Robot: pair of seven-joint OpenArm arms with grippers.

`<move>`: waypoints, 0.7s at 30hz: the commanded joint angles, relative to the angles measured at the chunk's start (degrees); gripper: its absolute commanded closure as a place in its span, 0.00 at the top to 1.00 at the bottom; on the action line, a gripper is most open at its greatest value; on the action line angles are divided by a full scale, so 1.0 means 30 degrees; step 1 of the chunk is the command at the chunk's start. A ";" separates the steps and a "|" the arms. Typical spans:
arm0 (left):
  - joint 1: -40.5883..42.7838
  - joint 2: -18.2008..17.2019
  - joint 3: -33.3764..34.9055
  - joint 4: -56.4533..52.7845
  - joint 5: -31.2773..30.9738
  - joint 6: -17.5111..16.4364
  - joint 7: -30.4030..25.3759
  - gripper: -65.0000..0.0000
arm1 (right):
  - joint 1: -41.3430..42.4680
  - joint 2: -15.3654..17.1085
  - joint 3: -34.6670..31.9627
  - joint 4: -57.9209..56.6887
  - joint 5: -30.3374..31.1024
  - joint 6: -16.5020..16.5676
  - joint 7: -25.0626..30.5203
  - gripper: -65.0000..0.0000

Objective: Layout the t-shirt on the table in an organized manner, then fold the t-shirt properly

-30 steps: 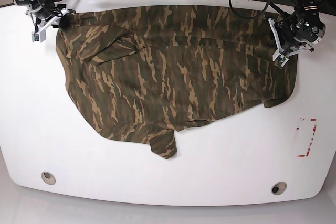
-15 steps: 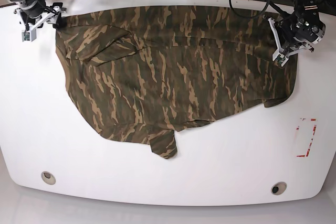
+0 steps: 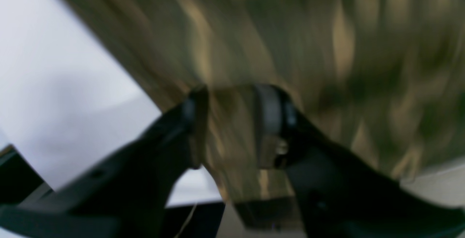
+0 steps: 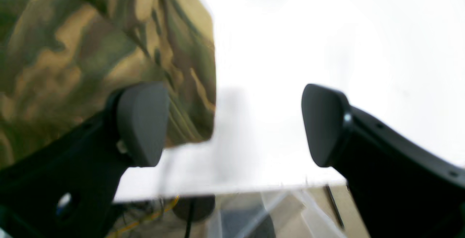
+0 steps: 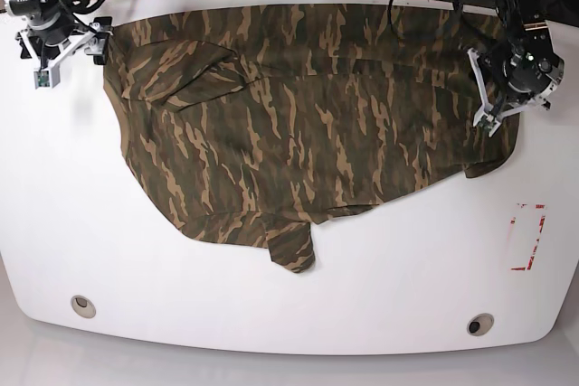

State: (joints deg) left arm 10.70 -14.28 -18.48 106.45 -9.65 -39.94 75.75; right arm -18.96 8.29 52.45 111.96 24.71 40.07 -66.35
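At the t-shirt [image 5: 298, 115] hem, left jaws are opening; right jaws gape apart.

t-shirt [image 5: 298, 124] spread across far half of table [image 5: 109, 250] | left gripper [image 5: 486, 101] at its right edge | right gripper [image 5: 61, 47] just beside upper-left corner | tape mark [image 5: 527, 237] near right rim

Left gripper [image 3: 232, 125] is partly open, right gripper [image 4: 232, 125] gapes wide.
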 commanded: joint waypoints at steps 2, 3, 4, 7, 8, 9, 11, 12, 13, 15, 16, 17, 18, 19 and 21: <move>-0.0299 -0.0177 -0.0653 0.0515 -0.0461 -0.0019 0.0349 0.44 | 0.0621 0.0356 -0.0207 0.0350 0.0188 -0.0025 0.0328 0.84; -0.0358 -0.0177 -0.0829 0.0632 -0.0578 -0.0019 0.0349 0.45 | 0.0767 0.0356 -0.0354 0.0350 0.0159 -0.0025 0.0328 0.84; -0.0358 -0.0177 -0.1063 0.0750 -0.0754 -0.0019 0.0349 0.46 | 0.0914 0.0385 -0.0500 0.0320 0.0130 -0.0025 0.0328 0.84; -0.0651 -0.0177 -0.1620 0.0984 -0.1575 -0.0019 0.0349 0.47 | 0.1558 0.0415 -0.0998 0.0262 0.0101 -0.0025 0.0328 0.84; -0.0826 -0.0177 -0.1679 0.0984 -0.1750 -0.0019 0.0349 0.47 | 0.1764 0.0415 -0.1116 0.0262 0.0101 -0.0025 0.0328 0.84; -0.1178 -0.0177 -0.1825 0.0984 -0.1985 -0.0019 0.0378 0.47 | 0.2115 0.0415 -0.1321 0.0232 0.0101 -0.0025 0.0328 0.84; -0.1647 -0.0177 -0.2060 0.0955 -0.2102 -0.0019 0.0554 0.47 | 0.2584 0.0415 -0.1702 0.0144 0.0071 -0.0025 0.0328 0.84; -0.2057 -0.0177 -0.2382 0.0955 -0.2102 -0.0019 0.0700 0.47 | 0.3024 0.0415 -0.2083 -0.0090 0.0071 -0.0025 0.0328 0.84; -0.2292 -0.0177 -0.2529 0.0955 -0.2102 -0.0019 0.0759 0.47 | 0.3258 0.0444 -0.2317 -0.0266 0.0071 -0.0025 0.0328 0.84; -0.2936 -0.0177 -0.2997 0.0926 -0.2102 -0.0019 0.0847 0.47 | 0.3991 0.0502 -0.2757 -0.0793 0.0071 -0.0025 0.0357 0.84; -0.3317 -0.0177 -0.3232 0.0867 -0.2102 -0.0019 0.0847 0.47 | 0.4489 0.0590 -0.2991 -0.1174 0.0071 -0.0025 0.0387 0.84; -0.3640 -0.0177 -0.3466 0.0838 -0.2102 -0.0019 0.0847 0.47 | 0.4928 0.0737 -0.3196 -0.1555 0.0071 -0.0025 0.0387 0.84; -0.3903 -0.0177 -0.3642 0.0838 -0.2102 -0.0019 0.0847 0.47 | 0.5221 0.0825 -0.3313 -0.1877 0.0071 -0.0025 0.0416 0.84; -0.4226 -0.0206 -0.3847 0.0838 -0.2102 -0.0019 0.0847 0.47 | 0.5720 0.1001 -0.3606 -0.2434 0.0071 -0.0025 0.0445 0.84; -0.4695 -0.0235 -0.4140 0.0808 -0.2102 -0.0019 0.0847 0.47 | 0.6687 0.1206 -0.4134 -0.3431 0.0071 -0.0025 0.0475 0.84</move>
State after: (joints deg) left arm -1.52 -14.06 -30.28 108.14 -15.84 -39.94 78.56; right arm -2.09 10.20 40.82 103.22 24.21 40.07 -66.15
